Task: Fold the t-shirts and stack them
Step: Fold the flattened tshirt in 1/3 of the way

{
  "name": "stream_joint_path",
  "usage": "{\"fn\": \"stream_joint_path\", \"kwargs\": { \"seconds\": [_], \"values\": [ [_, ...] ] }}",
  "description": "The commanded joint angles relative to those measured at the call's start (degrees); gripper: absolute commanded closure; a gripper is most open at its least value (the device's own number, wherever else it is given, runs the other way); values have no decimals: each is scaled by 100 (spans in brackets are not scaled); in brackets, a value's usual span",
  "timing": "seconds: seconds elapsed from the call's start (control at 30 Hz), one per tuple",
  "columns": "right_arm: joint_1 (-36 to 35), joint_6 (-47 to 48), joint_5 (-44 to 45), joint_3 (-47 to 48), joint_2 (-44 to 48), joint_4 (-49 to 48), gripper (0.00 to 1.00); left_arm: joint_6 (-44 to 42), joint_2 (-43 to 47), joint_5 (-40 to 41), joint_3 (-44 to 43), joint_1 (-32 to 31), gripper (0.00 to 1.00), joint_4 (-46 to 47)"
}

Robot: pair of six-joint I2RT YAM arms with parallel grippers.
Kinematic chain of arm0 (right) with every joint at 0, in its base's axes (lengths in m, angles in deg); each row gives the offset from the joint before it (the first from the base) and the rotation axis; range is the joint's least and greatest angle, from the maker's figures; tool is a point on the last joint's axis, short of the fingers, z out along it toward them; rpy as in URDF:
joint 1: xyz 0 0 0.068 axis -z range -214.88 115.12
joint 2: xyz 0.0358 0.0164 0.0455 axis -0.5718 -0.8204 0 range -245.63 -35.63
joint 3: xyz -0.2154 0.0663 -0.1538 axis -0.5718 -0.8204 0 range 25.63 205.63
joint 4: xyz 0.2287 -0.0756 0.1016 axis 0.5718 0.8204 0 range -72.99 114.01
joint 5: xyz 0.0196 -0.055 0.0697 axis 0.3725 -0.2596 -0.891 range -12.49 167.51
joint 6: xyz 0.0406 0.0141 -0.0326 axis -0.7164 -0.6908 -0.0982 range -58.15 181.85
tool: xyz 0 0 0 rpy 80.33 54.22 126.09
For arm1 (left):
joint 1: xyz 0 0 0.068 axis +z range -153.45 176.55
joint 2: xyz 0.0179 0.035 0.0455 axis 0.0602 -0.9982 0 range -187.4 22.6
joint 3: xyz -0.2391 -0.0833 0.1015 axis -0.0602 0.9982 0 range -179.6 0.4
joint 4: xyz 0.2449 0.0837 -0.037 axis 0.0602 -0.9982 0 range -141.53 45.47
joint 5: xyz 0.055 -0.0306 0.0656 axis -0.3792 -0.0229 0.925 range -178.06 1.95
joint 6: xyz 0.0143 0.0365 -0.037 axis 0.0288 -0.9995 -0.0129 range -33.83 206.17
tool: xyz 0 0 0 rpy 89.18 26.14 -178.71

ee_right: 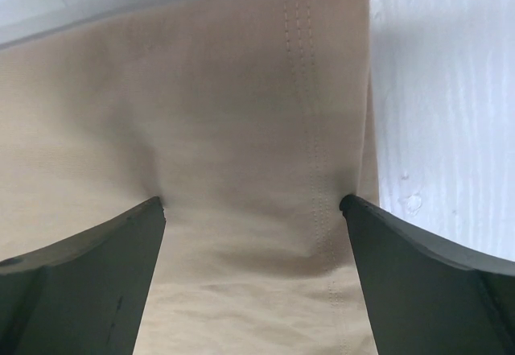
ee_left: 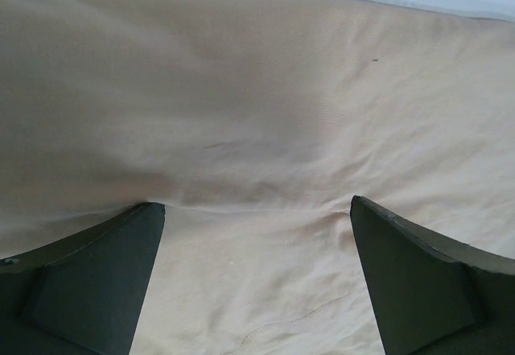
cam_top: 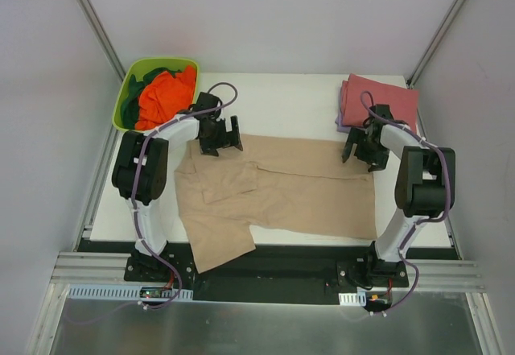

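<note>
The tan-beige t-shirt lies spread across the white table, with its left part folded over and one corner hanging over the near edge. My left gripper is at the shirt's far left edge. In the left wrist view the gripper is open, with both fingertips pressed on the tan cloth. My right gripper is at the shirt's far right corner. In the right wrist view the gripper is open, its tips on the cloth beside the stitched hem.
A folded dusty red shirt lies at the back right on a lavender one. A lime-green tub at the back left holds a bright orange shirt and a dark green one. Metal frame posts stand at the back corners.
</note>
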Motion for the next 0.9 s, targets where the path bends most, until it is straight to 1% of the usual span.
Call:
{"fn": "stream_joint_path", "kwargs": {
  "seconds": [0.0,0.17,0.27,0.43,0.5,0.57,0.63,0.77,0.87],
  "values": [
    [157,203,159,455,-411,225,4,-214,-369,-171,-335,86,1,-9],
    [210,299,291,921,-728,287,4,-346,-606,-171,-678,148,1,-44],
    [210,352,248,1045,-693,331,4,-504,-581,-180,-915,157,1,-141],
    [210,405,484,1027,-211,322,4,-689,-55,-215,-1188,122,1,-334],
    [210,387,511,957,88,304,4,-698,296,-119,-1118,52,1,-413],
    [201,326,467,765,448,296,4,-671,762,-22,-821,-71,1,-484],
    [201,160,423,449,869,260,4,-453,1333,275,-303,-238,1,-562],
    [193,-175,292,-307,1661,199,4,206,2694,742,1155,-703,1,-861],
    [193,-254,204,-720,1996,173,4,724,3635,1111,2105,-1247,1,-1387]
  ]
}}
